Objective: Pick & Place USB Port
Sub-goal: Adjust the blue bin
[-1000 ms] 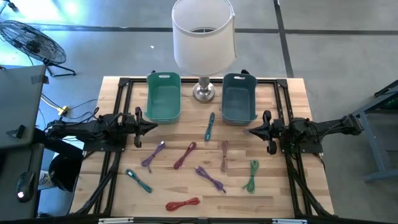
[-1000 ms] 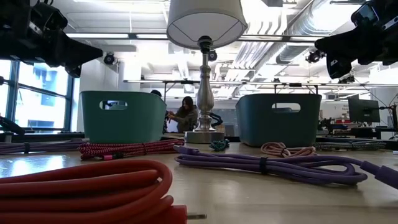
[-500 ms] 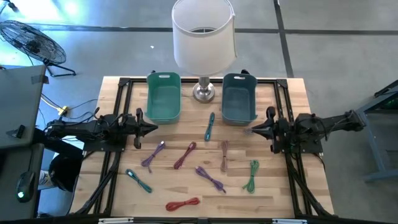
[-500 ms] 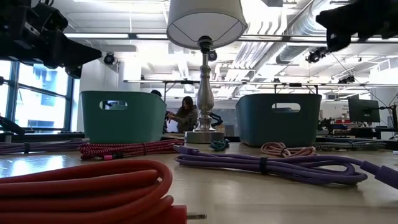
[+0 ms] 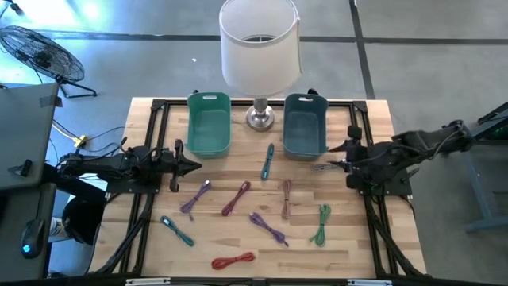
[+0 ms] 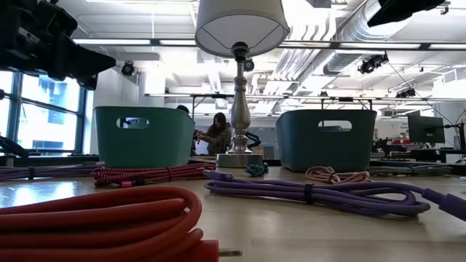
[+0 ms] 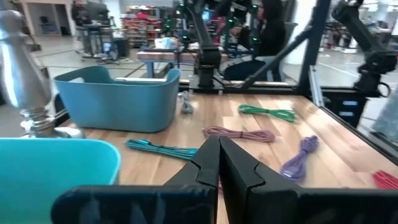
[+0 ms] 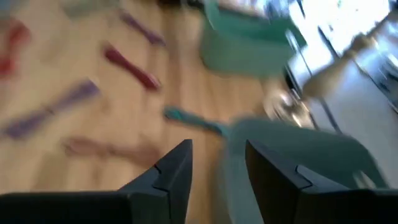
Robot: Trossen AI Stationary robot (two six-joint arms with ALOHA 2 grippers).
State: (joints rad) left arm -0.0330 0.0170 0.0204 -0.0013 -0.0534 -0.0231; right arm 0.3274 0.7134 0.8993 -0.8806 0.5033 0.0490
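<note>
The right hand (image 5: 329, 165), fingers parted and holding nothing, hovers at the four o'clock corner of the dark teal bin (image 5: 305, 124). The left hand (image 5: 196, 165) waits clenched, empty, below the green bin (image 5: 209, 122). Coiled USB cables, the pink cable (image 5: 286, 198) among them, lie across the counter (image 5: 381, 119) between the arms.

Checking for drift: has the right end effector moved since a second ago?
Yes. The right end effector has pulled outward, away from the pink cable.
</note>
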